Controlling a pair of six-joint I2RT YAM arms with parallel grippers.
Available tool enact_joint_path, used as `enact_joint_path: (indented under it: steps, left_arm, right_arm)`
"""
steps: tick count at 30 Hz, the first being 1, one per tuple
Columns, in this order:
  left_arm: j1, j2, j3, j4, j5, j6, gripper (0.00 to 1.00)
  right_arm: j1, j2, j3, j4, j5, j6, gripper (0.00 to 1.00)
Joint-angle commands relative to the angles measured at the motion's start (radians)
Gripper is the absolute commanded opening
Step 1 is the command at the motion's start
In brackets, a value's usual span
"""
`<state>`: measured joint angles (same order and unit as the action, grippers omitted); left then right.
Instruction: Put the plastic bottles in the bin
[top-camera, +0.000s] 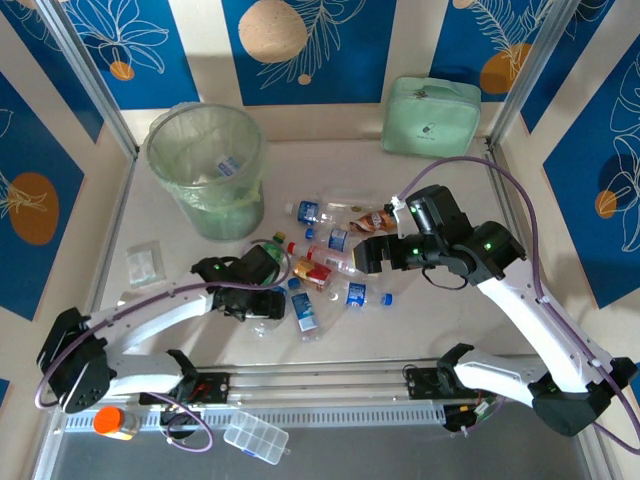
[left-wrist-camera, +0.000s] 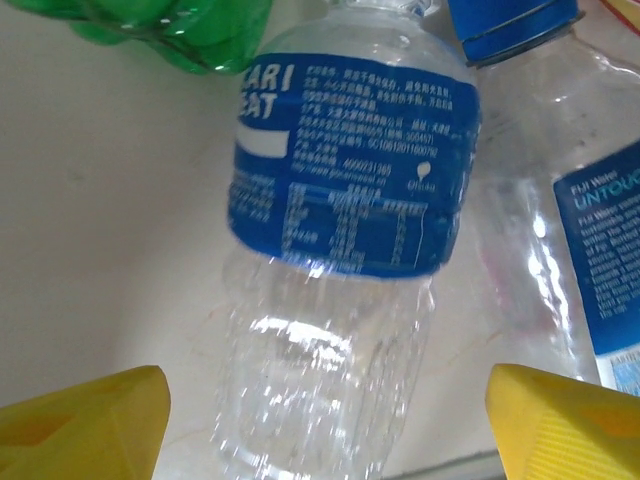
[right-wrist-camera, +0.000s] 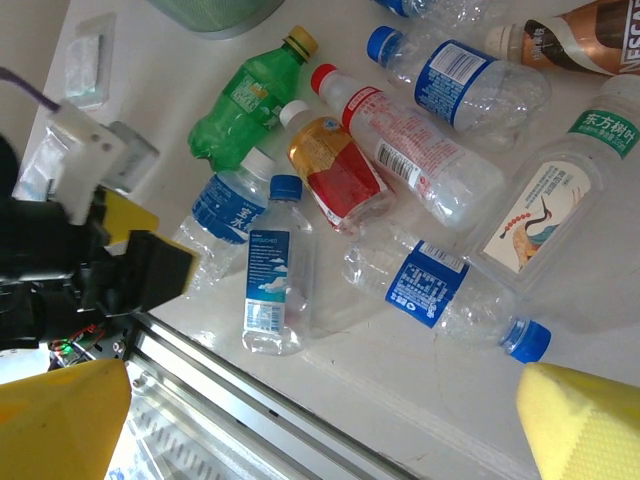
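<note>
Plastic bottles (top-camera: 330, 262) lie scattered on the white table (top-camera: 440, 315) mid-workspace, between the two arms. The bin (top-camera: 215, 215) stands upright at far left, well apart from most of the pile, with something blue-and-white-labelled already inside. Left gripper (top-camera: 268, 298) is down at the pile's left edge. In its wrist view the yellow fingertips (left-wrist-camera: 85, 420) stand wide apart on either side of a clear Pocari Sweat bottle (left-wrist-camera: 340, 200) lying on its side, with gaps on both sides and nothing clamped yet. Green bottle (left-wrist-camera: 170, 30) lies just beyond it, and a Fiji Water bottle (left-wrist-camera: 600, 260) is right beside it, touching or not, cannot tell. Right gripper (top-camera: 368, 255) hovers over the pile's right side, jaws fully spread, holding nothing; below it lie a red-capped bottle (right-wrist-camera: 410, 150) and an orange-labelled bottle (right-wrist-camera: 335, 175), among others. Handling: the Pocari Sweat bottle looks empty, so light. The thin wall is already crinkled and will likely crush under a squeeze. It is smooth and round, so it may roll or squirt out. Best hold looks to be across the body at the label band, or nearer the shoulder where the plastic is probably stiffer. Close gently and avoid pinching the neighbour.
</note>
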<state>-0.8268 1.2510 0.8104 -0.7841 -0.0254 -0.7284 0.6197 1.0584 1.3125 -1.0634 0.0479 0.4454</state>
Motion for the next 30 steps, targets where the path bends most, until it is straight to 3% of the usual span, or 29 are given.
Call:
enact_joint_path:
  steps: [1,10,18,30]
  left_arm:
    - [0.003,0.045,-0.026,0.117,0.029,0.018,0.83]
    - [0.004,0.142,-0.083,0.155,0.013,0.033,0.79]
    - [0.002,0.185,-0.082,0.173,0.021,0.061,0.66]
    - [0.003,0.078,-0.030,0.075,0.016,0.078,0.51]
  right_arm:
    - [-0.008,-0.001,-0.013,-0.004,-0.031,-0.010,0.99]
    - [-0.011,-0.006,-0.018,-0.009,-0.040,-0.013,0.99]
    - [-0.015,0.003,-0.011,-0.005,-0.052,-0.025,0.99]
    - [-0.030,0.002,0.001,-0.003,-0.059,-0.040,1.00]
